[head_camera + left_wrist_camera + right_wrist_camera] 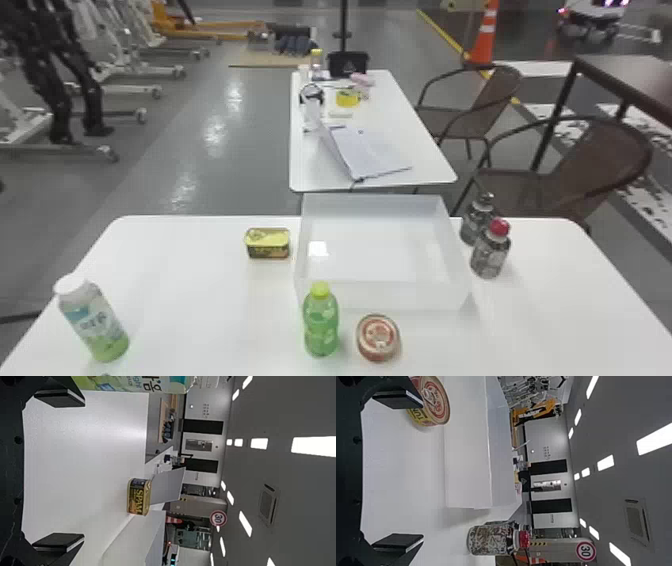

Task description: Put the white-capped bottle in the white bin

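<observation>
The white-capped bottle [92,320], dark lettering on its label, stands in the head view's lower left, the open-topped white bin [387,296] near centre, left gripper [83,469] and right gripper [422,471] released, fingers apart.

The white-capped bottle [95,320], clear with green toward its base and a printed label, stands upright on the table at the head view's lower left. The white bin [390,296], rectangular and open-topped, sits flat, just right of center.
</observation>
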Available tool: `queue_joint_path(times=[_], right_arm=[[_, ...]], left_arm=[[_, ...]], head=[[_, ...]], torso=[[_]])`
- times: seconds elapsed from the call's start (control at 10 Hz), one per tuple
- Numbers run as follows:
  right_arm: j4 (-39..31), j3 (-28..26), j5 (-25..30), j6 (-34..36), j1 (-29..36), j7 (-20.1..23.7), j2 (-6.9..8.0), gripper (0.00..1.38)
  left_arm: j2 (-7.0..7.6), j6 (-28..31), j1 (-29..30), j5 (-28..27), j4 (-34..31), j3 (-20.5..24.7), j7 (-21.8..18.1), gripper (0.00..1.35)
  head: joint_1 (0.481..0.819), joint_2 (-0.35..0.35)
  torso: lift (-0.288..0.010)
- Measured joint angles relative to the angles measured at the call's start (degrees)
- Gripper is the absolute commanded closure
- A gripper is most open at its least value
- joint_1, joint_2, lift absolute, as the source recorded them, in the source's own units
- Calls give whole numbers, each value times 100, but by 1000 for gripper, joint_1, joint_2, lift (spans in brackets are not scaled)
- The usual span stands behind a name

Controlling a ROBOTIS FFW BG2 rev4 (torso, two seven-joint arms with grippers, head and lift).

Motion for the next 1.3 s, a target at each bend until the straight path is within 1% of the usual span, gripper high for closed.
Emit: queue_joint_path(times=[0.6, 0.7, 0.9, 1.0, 1.1, 1.3], right_arm=[[2, 1, -6, 1, 0, 0, 0, 111], [2, 1, -6, 2, 0, 0, 0, 111], [-3, -1, -2, 25, 0, 0, 0, 111], [-24, -1, 8, 60, 0, 0, 0, 111], [-27, 0, 11, 80, -4, 0, 0, 111], [-26, 1, 19, 101, -9, 0, 0, 111]], left_arm=[[0, 111, -41, -89, 0, 91, 52, 111], [0, 205, -83, -171, 0, 151, 85, 111], [0, 400, -253, -559, 0, 469, 144, 111], [0, 477, -369, -754, 1, 638, 264, 111], [0, 490, -488, -799, 73, 725, 415, 111], [0, 369, -662, -636, 326, 722, 573, 111]], head=[[549, 0], [549, 0], [549, 0], [549, 0], [549, 0], [549, 0]], torso=[[-100], [-100], [-100], [-100], [-100], [-100]])
